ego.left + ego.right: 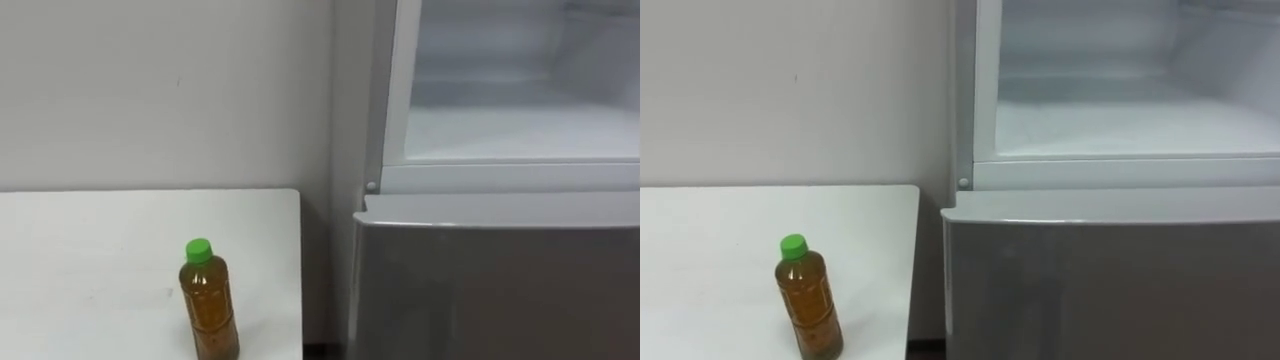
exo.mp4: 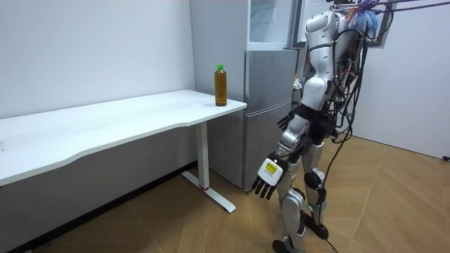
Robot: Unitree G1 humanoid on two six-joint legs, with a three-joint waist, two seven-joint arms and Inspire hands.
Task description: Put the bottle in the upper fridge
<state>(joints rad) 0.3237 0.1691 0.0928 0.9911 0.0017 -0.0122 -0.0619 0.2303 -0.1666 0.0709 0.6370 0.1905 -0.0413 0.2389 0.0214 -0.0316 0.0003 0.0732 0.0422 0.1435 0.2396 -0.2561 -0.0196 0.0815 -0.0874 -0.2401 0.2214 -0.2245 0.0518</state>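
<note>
Progress check: basically nothing is done yet. In the room view the robot stands right in front of the fridge with the bench corner off to its left. Its left hand (image 2: 268,180) hangs low beside its thigh, fingers loose and a bit spread, holding nothing. The dark shape at waist height is probably the right hand (image 2: 285,121), and it's open.

From the head camera, the bottle (image 1: 209,305) sits at about 7 o'clock. It's upright on the white bench (image 1: 90,260), close to the near right corner, green cap (image 1: 199,250) on, brown liquid inside, nothing touching it.

Over at 4 o'clock is the grey lower fridge door (image 1: 500,290), closed. Above it, around 1 to 2 o'clock, the upper compartment (image 1: 520,110) is already open, and you can see its white shelf with nothing on it.

So the door part looks sorted. What's left, I'd say: reach over to the bottle, grab it, lift it up and across, and set it on that upper shelf. That's pretty much the whole job.
</note>
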